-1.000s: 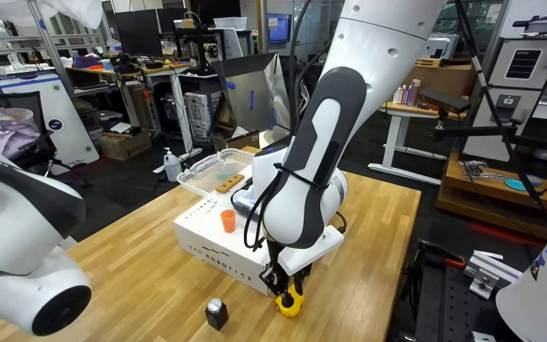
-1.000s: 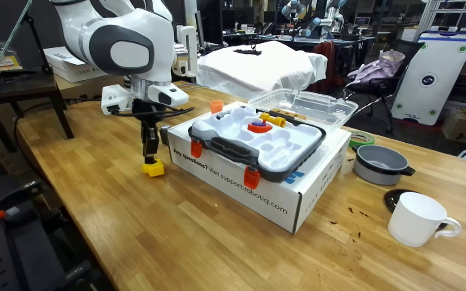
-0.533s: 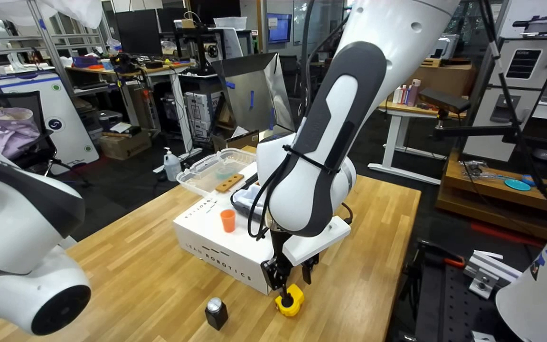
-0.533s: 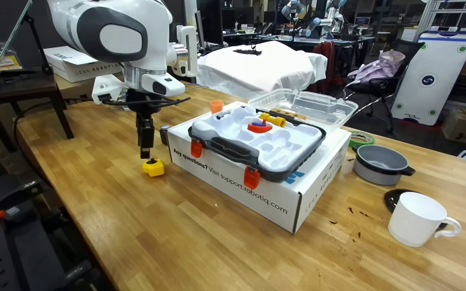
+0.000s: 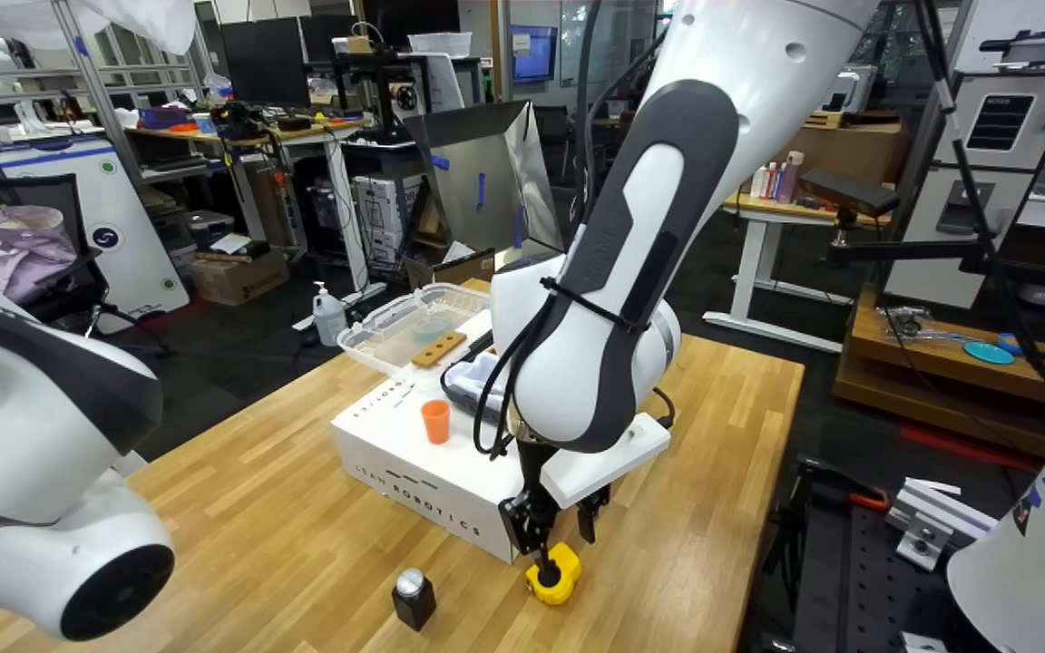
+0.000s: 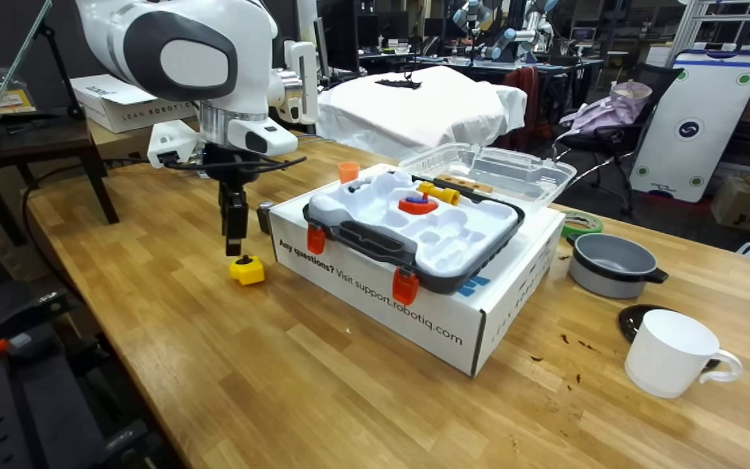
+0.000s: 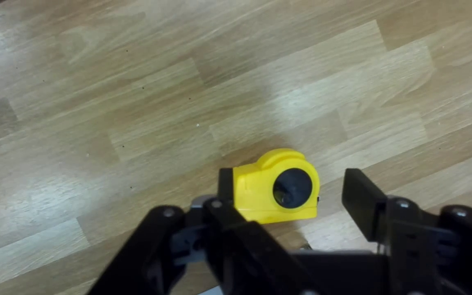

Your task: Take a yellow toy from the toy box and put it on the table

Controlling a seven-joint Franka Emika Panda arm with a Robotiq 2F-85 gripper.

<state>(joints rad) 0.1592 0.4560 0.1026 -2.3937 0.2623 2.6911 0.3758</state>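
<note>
Placing looks done: the hand [image 7: 288,189], spread and holding nothing, hangs just above the yellow toy [image 6: 249,271], which sits on the tabletop [image 6: 284,365] left of the toy box [image 6: 407,228] in an exterior view, so a straight lift should follow.

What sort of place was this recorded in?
Most likely a robotics lab or workshop, not a home: another robot arm stands across the wooden table, a white box on that table is printed LEAN ROBOTICS, and a computer monitor shows in the background.
</note>
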